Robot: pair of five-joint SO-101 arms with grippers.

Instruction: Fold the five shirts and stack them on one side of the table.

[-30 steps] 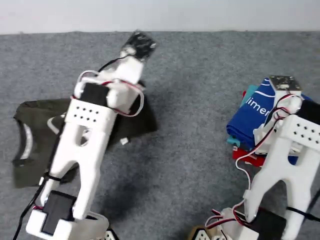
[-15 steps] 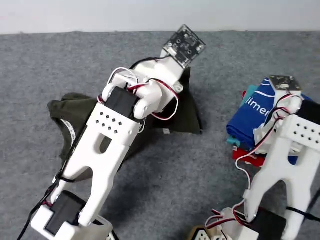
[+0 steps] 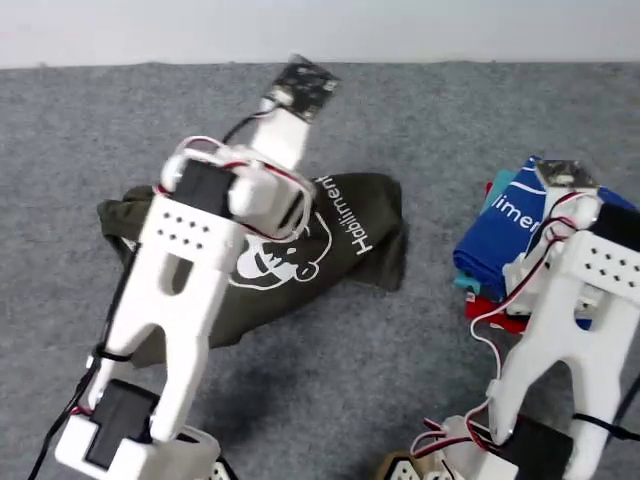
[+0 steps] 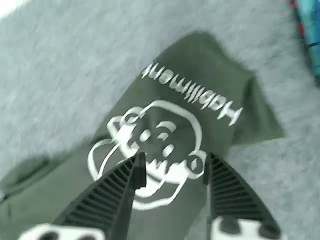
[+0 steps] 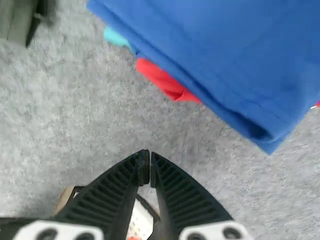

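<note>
1. The stack of folded shirts (image 3: pixel 497 240) is taken as the landmark. It lies on the bench (image 3: pixel 420 130) before the right arm, with a blue shirt (image 5: pixel 210 55) on top and a teal shirt (image 5: pixel 116 37) and a red shirt (image 5: pixel 167 84) seen under it.
2. The dark green shirt (image 3: pixel 345 235) is laid on the bench on the left arm's side of the stack. It is near the stack but apart from it, and a strip of bare bench is left between them.
3. Its long axis is slanted. One end is pointed toward the stack, and the other end runs away from the stack and passes under the left arm.
4. The left tool (image 4: pixel 173 162) is held open above the printed face of the dark green shirt. Nothing is gripped, and the shirt lies directly below the jaws.
5. The right tool (image 5: pixel 149 165) is closed and empty. It is held over bare bench just beside the stack.
6. The left arm is judged to be the nearer one to the dark green shirt. It is judged that the shirt must be folded further and then carried along its own axis to the stack.
7. The shirt's end away from the stack is covered by the left arm, so the state of the fold cannot be judged fully. The number of shirts in the stack cannot be counted.
</note>
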